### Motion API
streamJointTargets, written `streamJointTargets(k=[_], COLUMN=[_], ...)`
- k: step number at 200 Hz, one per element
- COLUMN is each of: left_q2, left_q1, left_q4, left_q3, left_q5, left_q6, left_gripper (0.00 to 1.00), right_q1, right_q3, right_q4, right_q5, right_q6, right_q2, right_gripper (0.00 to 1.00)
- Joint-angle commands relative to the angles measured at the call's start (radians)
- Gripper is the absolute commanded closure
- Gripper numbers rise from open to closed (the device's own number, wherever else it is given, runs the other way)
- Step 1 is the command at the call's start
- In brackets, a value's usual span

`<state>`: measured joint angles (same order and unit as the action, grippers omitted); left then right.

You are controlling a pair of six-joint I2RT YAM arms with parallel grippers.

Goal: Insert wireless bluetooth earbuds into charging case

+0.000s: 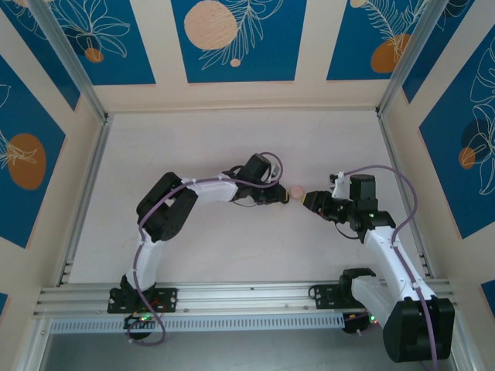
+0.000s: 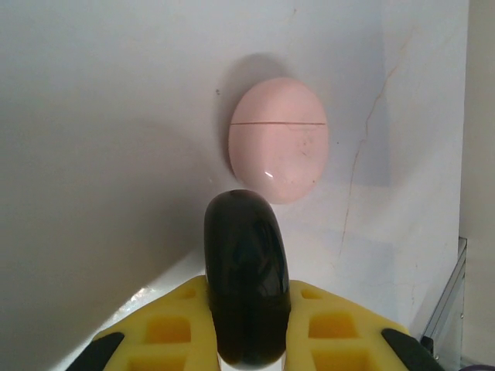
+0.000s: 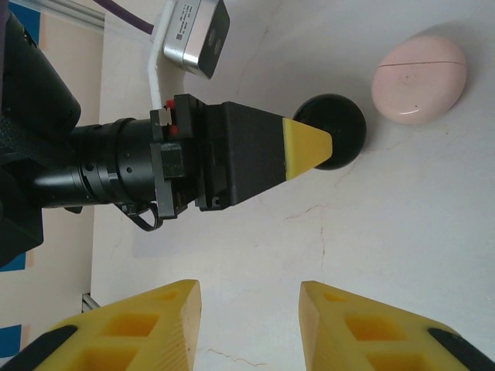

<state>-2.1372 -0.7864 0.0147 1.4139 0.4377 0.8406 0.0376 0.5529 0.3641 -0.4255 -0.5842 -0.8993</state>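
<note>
The left gripper [image 2: 247, 297] has its yellow fingers [image 2: 186, 301] pressed onto a black disc [image 2: 246, 255]. The disc stands on edge between them and sticks out past their tips. Straight ahead of those jaws, just beyond the disc and apart from it, the pink case [image 2: 278, 139] lies on the white table [image 2: 93, 154], with a thin seam running across it.

In the right wrist view, the left gripper [image 3: 309, 148] reaches in from the left. The black disc [image 3: 340, 124] is at its tip and the pink case [image 3: 420, 77] lies farther on, to the upper right. The right gripper [image 3: 249, 294] has its jaws spread with nothing between them, and the disc and case lie well ahead of them.

From above, the pink case [image 1: 296, 192] sits between the two grippers. The left gripper [image 1: 283, 197] is just beside it and the right gripper [image 1: 311, 201] is close on its other side.
</note>
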Motion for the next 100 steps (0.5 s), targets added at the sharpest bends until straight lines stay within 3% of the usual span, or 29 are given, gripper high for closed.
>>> streamJointTargets(k=[1, 100], left_q2=[-0.021, -0.066], left_q1=[0.026, 0.062], left_q4=[-0.016, -0.048], left_q3=[0.029, 0.039], left_q5=[0.016, 0.063], left_q6=[0.023, 0.063], left_gripper=[0.9, 0.82], right_q1=[-0.006, -0.007], right_q3=[-0.011, -0.012], right_q4=[0.016, 0.024], right_q5=[-0.024, -0.023], right_q6=[-0.01, -0.018], right_q2=[0.017, 0.029], right_gripper=[0.62, 0.61])
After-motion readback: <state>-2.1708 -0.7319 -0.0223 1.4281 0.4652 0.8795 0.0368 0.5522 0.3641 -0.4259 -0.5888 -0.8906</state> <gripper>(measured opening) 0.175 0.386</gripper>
